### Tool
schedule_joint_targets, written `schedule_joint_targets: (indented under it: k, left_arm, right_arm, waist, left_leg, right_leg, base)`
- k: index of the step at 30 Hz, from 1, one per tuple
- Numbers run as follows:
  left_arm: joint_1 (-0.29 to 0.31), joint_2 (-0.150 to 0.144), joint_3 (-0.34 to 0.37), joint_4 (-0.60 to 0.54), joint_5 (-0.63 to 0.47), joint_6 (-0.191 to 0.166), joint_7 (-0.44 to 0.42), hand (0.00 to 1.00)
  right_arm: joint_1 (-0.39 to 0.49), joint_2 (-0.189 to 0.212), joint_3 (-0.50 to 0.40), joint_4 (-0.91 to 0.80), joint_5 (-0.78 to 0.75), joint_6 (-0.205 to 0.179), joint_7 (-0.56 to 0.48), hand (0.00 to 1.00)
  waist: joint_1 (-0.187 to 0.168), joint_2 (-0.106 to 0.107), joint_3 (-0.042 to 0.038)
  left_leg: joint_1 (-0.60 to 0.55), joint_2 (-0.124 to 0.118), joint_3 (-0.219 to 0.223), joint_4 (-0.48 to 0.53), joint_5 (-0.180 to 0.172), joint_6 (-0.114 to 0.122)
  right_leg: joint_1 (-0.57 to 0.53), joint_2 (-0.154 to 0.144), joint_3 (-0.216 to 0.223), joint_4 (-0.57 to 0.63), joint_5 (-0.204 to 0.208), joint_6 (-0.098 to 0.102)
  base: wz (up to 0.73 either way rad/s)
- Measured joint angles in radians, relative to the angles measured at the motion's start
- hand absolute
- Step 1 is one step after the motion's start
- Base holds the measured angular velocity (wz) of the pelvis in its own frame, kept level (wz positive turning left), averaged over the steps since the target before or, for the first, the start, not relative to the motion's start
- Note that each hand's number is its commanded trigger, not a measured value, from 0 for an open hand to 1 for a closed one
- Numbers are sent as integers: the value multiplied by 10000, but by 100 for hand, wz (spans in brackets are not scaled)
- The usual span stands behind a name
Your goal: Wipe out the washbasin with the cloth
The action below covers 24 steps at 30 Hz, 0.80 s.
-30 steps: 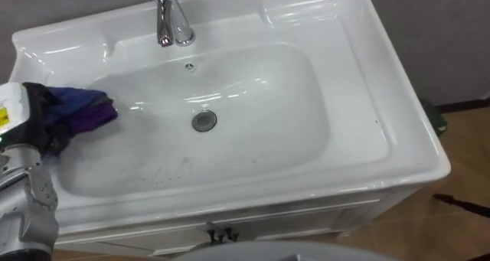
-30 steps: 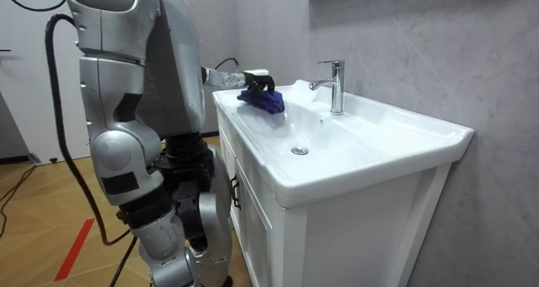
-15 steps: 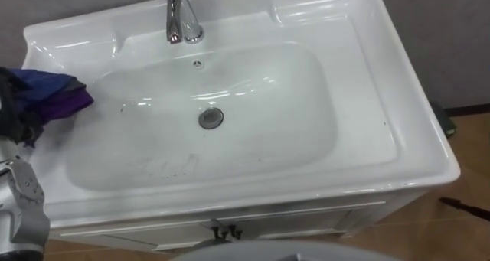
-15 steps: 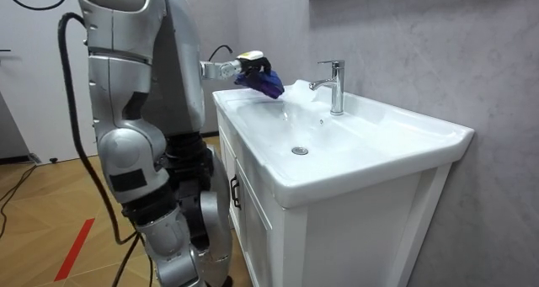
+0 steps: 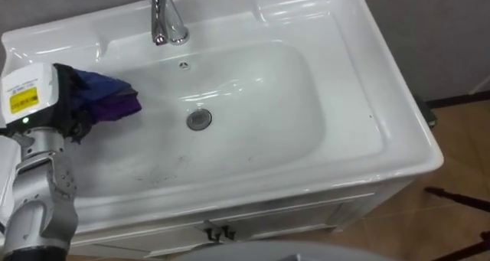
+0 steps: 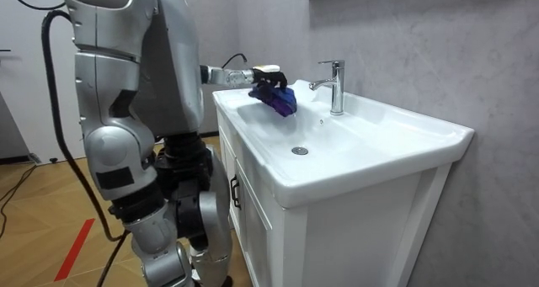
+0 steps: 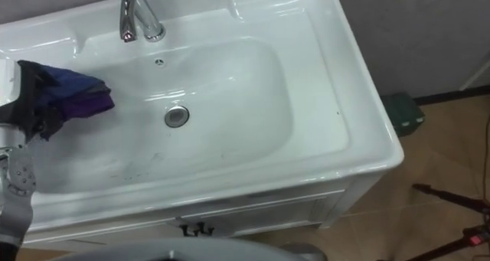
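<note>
Wiping step, cloth at the left wall of the bowl. The robot stands close against the white cabinet [image 6: 261, 228] and reaches its left arm over the basin [image 5: 367, 85]. The left hand [image 5: 70, 114] has its dark fingers curled round a bunched blue-and-purple cloth [image 5: 111, 100], which juts from the grip toward the drain [image 5: 199, 119] and lies below and to the left of the tap [image 5: 161, 20]. The room view puts the cloth up near the level of the basin's rim, but whether it presses on the porcelain cannot be told.

Judged stage: early to middle. The bowl's floor in front of the drain carries faint grey marks [image 5: 157, 171], and the right half looks unvisited.

The next move calls for lowering the cloth into firm contact, then sweeping across the floor, past the drain and over those marks, with the grip kept closed.
</note>
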Motion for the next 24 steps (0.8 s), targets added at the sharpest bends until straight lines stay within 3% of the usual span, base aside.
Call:
schedule_joint_targets:
  k: [9, 15, 24]
  left_arm:
    - [-4, -63, -1198, 21, 493, 65, -883, 100]
    - [5, -330, -1240, 360, 487, 488, -1548, 100]
    - [90, -580, -1237, 2045, 480, 563, -1607, 100]
  right_arm:
    - [-125, 111, 174, 5, -123, -32, 8, 0]
    - [-77, 120, 177, -125, -158, 53, -9, 0]
    - [-107, 121, 164, -176, -181, 76, -342, 0]
  waist:
    - [-165, -17, 5]
    - [-197, 18, -2]
    - [-211, -18, -9]
  left_leg:
    - [-49, -3, 35, 0, -19, -23]
    - [129, 43, 265, -177, -18, -24]
    - [228, 100, 546, -191, -27, -38]
  right_leg:
    - [-83, -3, 76, -20, 10, 15]
    - [-102, 24, 312, 32, 10, 14]
    - [-97, 52, 472, 160, 10, 9]
  base:
    - [-1]
    - [-14]
    - [-5]
